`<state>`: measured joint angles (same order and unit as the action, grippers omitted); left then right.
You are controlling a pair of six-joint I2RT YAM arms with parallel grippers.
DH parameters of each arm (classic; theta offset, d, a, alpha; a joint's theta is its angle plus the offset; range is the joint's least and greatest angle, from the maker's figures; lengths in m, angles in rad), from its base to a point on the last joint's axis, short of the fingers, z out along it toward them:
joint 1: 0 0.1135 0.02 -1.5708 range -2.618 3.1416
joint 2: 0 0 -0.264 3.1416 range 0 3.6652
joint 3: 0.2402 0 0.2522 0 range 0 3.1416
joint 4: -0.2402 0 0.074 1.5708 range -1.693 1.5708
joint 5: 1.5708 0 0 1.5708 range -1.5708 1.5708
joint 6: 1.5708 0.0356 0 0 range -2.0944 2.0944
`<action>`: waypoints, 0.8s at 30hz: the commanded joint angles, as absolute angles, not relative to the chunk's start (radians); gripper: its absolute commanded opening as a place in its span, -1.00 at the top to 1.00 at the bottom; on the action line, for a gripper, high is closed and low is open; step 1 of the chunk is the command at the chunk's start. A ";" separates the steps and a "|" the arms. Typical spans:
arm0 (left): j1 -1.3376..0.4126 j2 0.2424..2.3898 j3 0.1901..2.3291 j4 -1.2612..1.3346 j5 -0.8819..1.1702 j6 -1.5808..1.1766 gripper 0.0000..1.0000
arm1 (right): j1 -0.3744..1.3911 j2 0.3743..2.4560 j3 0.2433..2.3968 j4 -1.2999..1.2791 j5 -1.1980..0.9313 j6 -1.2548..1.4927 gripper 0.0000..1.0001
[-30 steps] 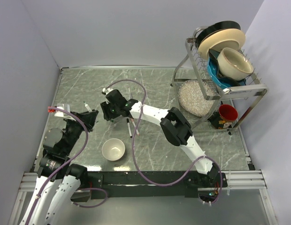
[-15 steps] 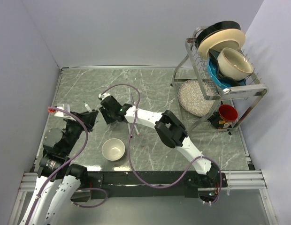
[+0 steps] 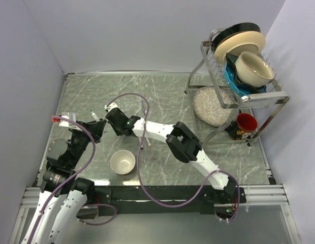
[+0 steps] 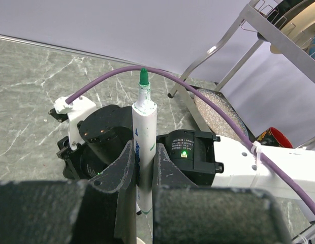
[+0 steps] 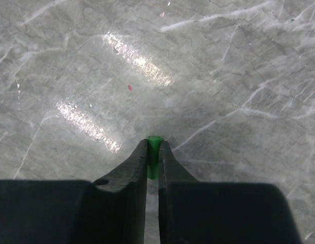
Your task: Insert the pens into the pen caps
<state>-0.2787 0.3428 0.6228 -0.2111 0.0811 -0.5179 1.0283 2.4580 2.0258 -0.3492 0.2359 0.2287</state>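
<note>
My left gripper is shut on a white pen, held upright with its green tip bare. In the top view this gripper is at the table's left. My right gripper is shut on the green pen cap, which pokes out past the fingertips above the marble table. In the top view the right gripper is just right of the left one. Two other pens lie side by side beside the right arm. The other caps are not clearly seen.
A white bowl stands near the front, below the grippers. A metal dish rack with plates and bowls stands at the back right, with a textured glass dish and a red cup beside it. The right arm's purple cable arcs behind the held pen.
My right gripper has come down a little and closed on the green cap. The left arm and its pen have not moved.
</note>
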 commanded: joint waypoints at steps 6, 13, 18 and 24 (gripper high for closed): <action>-0.279 0.341 0.629 -0.209 0.093 -0.506 0.98 | 1.043 2.438 1.996 -0.411 0.273 0.222 1.00; -0.279 0.360 0.609 -0.166 0.175 -0.551 0.98 | 0.994 2.323 1.893 -0.344 0.187 0.247 1.00; -0.279 0.394 0.620 -0.178 0.141 -0.580 0.98 | 0.965 2.278 1.841 -0.316 0.163 0.245 1.00; -0.279 0.422 0.627 -0.172 0.184 -0.568 0.98 | 0.937 2.243 1.835 -0.310 0.146 0.256 1.00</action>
